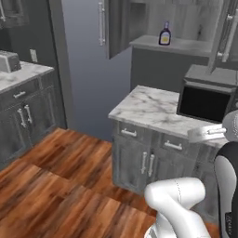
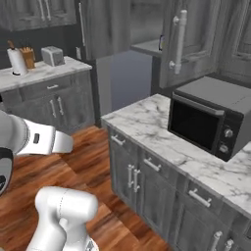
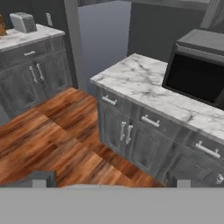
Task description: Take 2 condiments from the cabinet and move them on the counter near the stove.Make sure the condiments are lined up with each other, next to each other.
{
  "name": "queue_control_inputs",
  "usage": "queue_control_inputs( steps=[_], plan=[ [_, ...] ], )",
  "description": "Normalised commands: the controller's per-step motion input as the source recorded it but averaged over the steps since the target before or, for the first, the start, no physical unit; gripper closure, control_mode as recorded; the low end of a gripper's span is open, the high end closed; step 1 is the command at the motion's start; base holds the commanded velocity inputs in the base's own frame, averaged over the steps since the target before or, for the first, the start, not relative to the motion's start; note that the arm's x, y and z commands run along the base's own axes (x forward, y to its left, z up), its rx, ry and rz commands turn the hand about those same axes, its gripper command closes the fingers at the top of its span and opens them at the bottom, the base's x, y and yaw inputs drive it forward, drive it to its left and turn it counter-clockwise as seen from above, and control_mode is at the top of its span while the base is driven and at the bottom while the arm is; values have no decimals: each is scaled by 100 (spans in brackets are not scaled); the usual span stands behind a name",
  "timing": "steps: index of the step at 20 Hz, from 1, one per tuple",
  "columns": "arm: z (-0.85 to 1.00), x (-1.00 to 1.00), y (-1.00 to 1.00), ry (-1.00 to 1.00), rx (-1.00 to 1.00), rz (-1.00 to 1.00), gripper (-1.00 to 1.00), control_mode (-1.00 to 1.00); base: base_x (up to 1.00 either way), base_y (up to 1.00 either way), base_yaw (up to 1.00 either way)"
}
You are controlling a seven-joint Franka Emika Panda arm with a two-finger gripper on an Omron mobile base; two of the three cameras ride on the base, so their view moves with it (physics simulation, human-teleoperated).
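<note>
**A:** Where is the sauce bottle?

**B:** One small dark brown sauce bottle with a blue cap and a yellow-white label (image 1: 164,35) stands upright on the lower shelf of the tall grey wood-grain wall cabinet (image 1: 122,25), far across the room. The cabinet door hangs open to the left of the shelf, and its long pale bar handle (image 1: 101,23) runs down the door. In the right base view a second open door with a pale bar handle (image 2: 179,41) hides most of the bottle; only a sliver shows at its left edge.

**A:** What lies below the shelf?

**B:** A white, grey-veined marble countertop (image 1: 144,107) on grey base cabinets, with a black box-shaped microwave (image 2: 211,117) on its right part. A silver toaster (image 2: 52,55) sits on another marble top far to the left, over the brown wood floor (image 1: 56,186).

**A:** And the gripper?

**B:** The gripper (image 3: 109,180) is released, its jaws spread wide, one dark fingertip (image 3: 41,178) at each side of the hand view. It grasps nothing and hangs well apart from the bottle.
</note>
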Motion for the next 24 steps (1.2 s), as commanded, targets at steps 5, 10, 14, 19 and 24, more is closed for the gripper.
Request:
queue_control_inputs(
  steps=[5, 10, 14, 19, 24],
  plan=[
    [0, 0, 0, 0, 0, 0, -100, 100, 25, 72, -46],
    [0, 0, 0, 0, 0, 0, -100, 100, 70, 76, -39],
    [0, 0, 0, 0, 0, 0, -100, 100, 40, 48, -42],
    [0, 0, 0, 0, 0, 0, -100, 100, 7, 11, -52],
    [0, 0, 0, 0, 0, 0, -100, 100, 33, 19, -40]
  ],
)
